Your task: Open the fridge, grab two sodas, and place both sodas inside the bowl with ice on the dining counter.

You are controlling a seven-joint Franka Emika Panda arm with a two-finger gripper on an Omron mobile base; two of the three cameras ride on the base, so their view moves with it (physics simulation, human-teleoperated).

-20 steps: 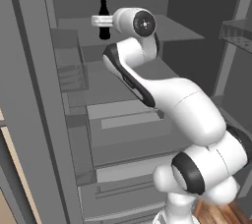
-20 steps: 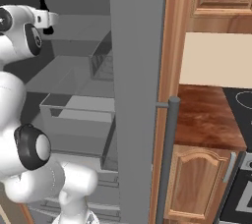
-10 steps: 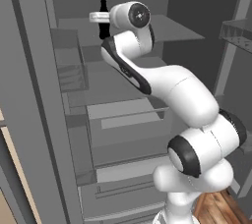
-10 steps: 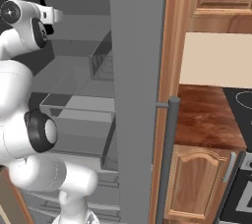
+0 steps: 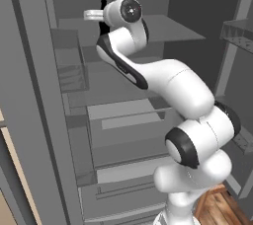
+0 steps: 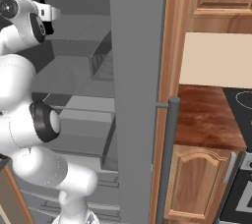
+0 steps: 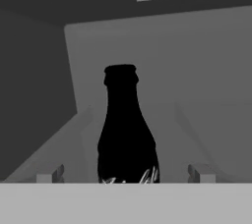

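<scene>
The bottle (image 7: 127, 129) is seen upright, dead ahead between the fingers of the wide-open, empty tool (image 7: 126, 173).

Glossy white arm (image 5: 178, 83) of rounded, bulbous links, black bands at joints, round dark cap (image 5: 130, 8) at wrist.

- I'm counting one black bottle (image 7: 126, 129) standing on a fridge shelf (image 5: 148, 29).
- I'm seeing one fridge (image 5: 123, 120), with both doors hanging open.
- I'm picking out two door handles (image 6: 167, 159).
- I'm spotting one stovetop (image 6: 241, 105).
</scene>
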